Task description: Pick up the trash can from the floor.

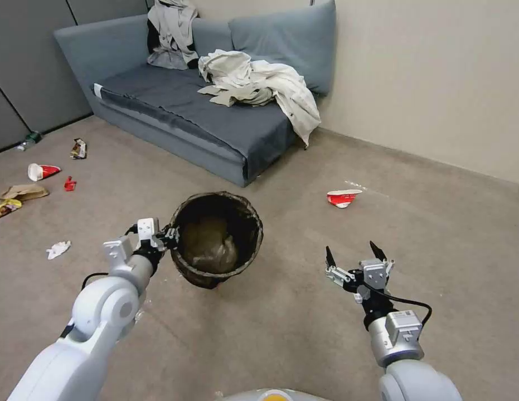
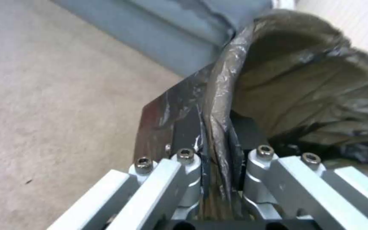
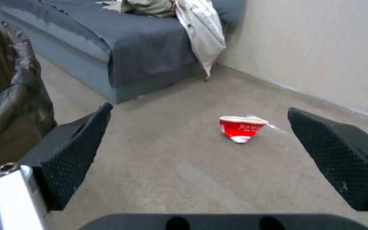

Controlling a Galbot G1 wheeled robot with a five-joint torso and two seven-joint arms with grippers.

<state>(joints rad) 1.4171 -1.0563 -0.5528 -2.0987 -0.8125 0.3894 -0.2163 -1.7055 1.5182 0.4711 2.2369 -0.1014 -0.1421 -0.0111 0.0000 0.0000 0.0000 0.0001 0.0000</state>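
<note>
Left gripper (image 1: 171,236) clamped on the bagged rim of the trash can (image 1: 217,239), tilted just above the floor (image 1: 281,328); lift slowly so the bag doesn't slip; right gripper (image 1: 354,259) spread empty.

Glossy, crinkled dark plastic bag lines the trash can (image 1: 217,245); matt short-pile carpet covers the floor (image 1: 304,328); brushed metal links, textured black pads (image 3: 71,153) on grippers.

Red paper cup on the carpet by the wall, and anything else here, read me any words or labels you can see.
Red paper cup: a line of white print across its side, too blurred to read.
Litter wrappers near the sofa: print too small to read.
Trash can, left gripper, right gripper: no text visible.
</note>
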